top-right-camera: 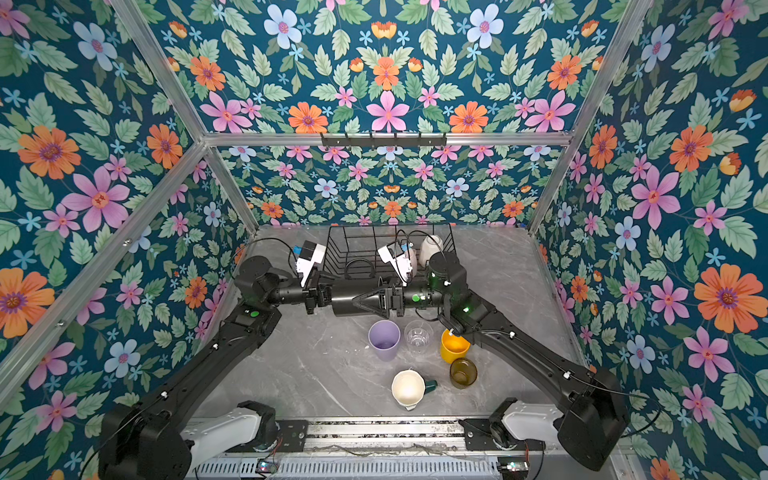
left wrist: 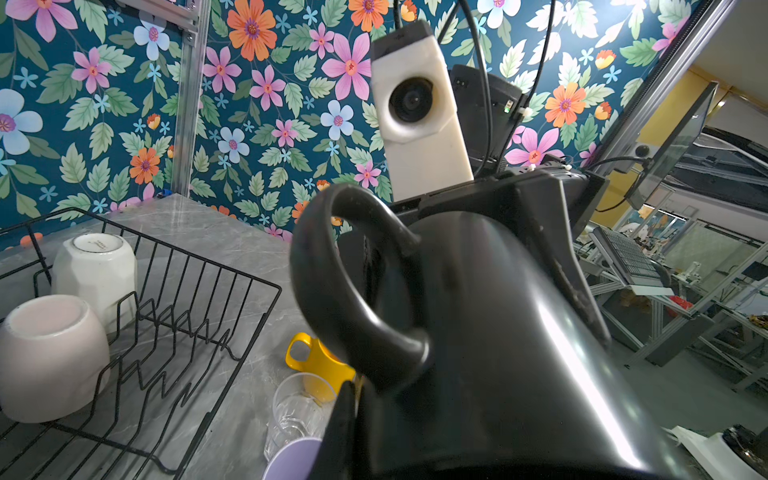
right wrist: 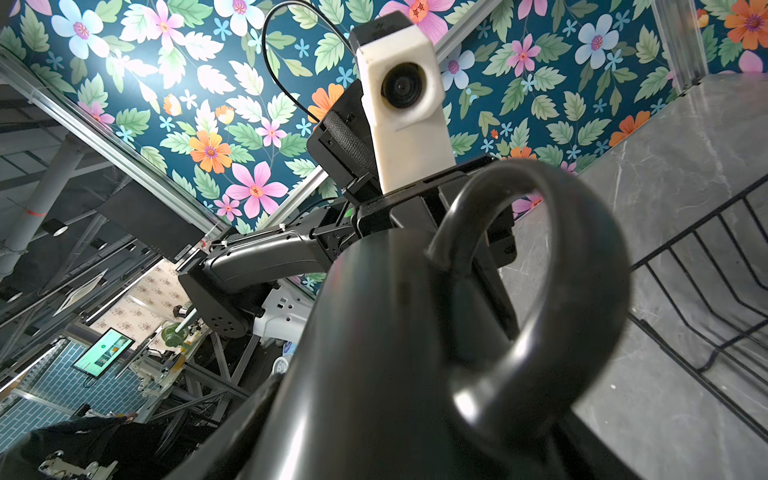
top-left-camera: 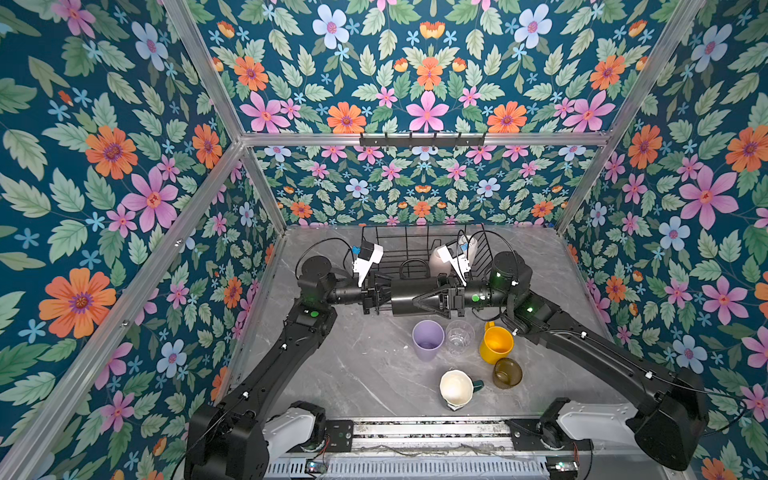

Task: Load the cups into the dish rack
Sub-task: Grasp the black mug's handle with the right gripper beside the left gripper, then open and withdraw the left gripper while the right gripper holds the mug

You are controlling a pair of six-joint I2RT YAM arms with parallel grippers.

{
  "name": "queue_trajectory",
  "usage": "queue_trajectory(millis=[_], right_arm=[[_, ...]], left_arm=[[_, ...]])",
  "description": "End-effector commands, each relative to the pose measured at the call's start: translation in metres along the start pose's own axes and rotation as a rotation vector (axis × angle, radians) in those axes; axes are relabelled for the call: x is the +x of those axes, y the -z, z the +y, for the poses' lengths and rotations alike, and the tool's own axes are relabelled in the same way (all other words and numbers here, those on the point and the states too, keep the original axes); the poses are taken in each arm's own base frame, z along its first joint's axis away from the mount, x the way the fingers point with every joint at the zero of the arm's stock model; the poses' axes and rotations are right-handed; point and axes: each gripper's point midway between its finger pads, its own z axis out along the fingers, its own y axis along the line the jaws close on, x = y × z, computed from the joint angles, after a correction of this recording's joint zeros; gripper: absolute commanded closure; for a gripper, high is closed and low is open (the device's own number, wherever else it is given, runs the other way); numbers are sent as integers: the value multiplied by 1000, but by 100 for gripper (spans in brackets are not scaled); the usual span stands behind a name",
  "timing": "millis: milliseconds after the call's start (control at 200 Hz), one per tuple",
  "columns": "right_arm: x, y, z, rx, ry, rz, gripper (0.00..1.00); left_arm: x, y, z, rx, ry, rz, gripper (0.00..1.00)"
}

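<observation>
Black mug (right wrist: 374,353) fills view, apparently beside dish rack (right wrist: 706,266).

the walls (top-left-camera: 428,112) wear a dark teal paper with big pink, orange and pale blue flowers and many green leaves. the table (top-left-camera: 353,374) is grey marble with thin white veins. the dish rack (left wrist: 208,291) is plain black wire. the white mug (left wrist: 97,270) is matt, the pale pink mug (left wrist: 50,357) very soft in tone. the black mug (left wrist: 478,332) is glossy. i see also a lilac tumbler (top-left-camera: 427,340), a clear glass (top-left-camera: 459,336), a yellow mug (top-left-camera: 496,345), an amber glass (top-left-camera: 507,373) and a dark green mug (top-left-camera: 456,387), cream inside. the arms (top-left-camera: 286,353) are black, their camera housings (left wrist: 415,112) white.
</observation>
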Motion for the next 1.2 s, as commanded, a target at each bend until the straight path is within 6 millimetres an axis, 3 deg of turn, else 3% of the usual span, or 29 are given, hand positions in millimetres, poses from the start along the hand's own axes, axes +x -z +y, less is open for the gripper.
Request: queue_trajectory(millis=[0, 145, 275, 375, 480, 700, 935, 1075, 1195], right_arm=[[-12, 6, -16, 121, -5, -67, 100], [-20, 14, -13, 171, -5, -89, 100], [-24, 21, -13, 222, -17, -100, 100], [-25, 26, -16, 272, -26, -98, 100], [-26, 37, -21, 323, -47, -113, 100], [-27, 78, -30, 472, -100, -146, 100], [-19, 128, -42, 745, -101, -144, 100], [-8, 156, -59, 946, -157, -94, 100], [-5, 176, -71, 1097, -179, -54, 100]], left_arm=[[-14, 1, 0, -17, -44, -33, 100], [-14, 2, 5, -37, -25, -28, 99], [-15, 3, 8, -50, -16, -27, 86], [-15, 5, 11, -63, -13, -31, 54], [-16, 6, 13, -85, -25, -37, 33], [-10, 17, 32, -267, -82, -12, 7], [-22, 54, 78, -666, -145, -43, 0], [-43, 96, 106, -974, -185, -120, 0], [-63, 132, 119, -1213, -220, -168, 0]])
